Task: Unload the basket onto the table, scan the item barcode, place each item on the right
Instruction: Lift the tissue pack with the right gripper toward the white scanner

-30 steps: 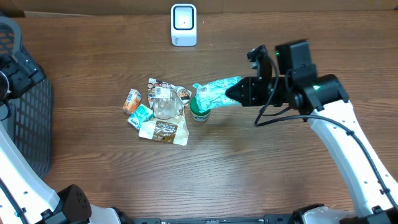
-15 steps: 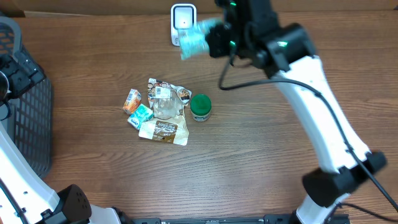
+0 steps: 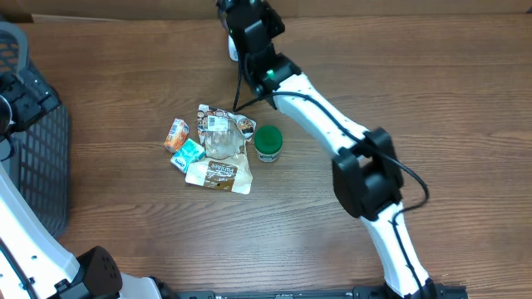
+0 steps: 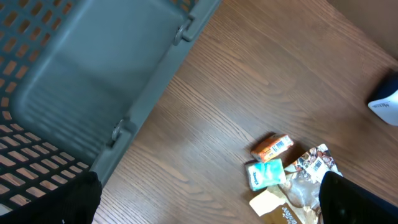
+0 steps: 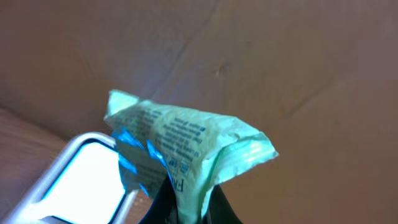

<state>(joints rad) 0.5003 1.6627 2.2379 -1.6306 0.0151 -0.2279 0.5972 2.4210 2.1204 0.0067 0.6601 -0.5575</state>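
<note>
Right wrist view: the right gripper [image 5: 186, 202] has its jaws pinched on the green packet [image 5: 186, 140], held just beside the lit window of the scanner [image 5: 78, 180] (blue light marks the wrapper). The left gripper [image 4: 208, 208], jaws spread wide, is well apart from the scanner. Other items [image 3: 212, 149] lie on the desk [image 3: 166, 232] near the scanner.

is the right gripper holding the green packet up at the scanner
Yes, the right gripper pinches the green packet, with the scanner and its lit window just behind it.
</note>
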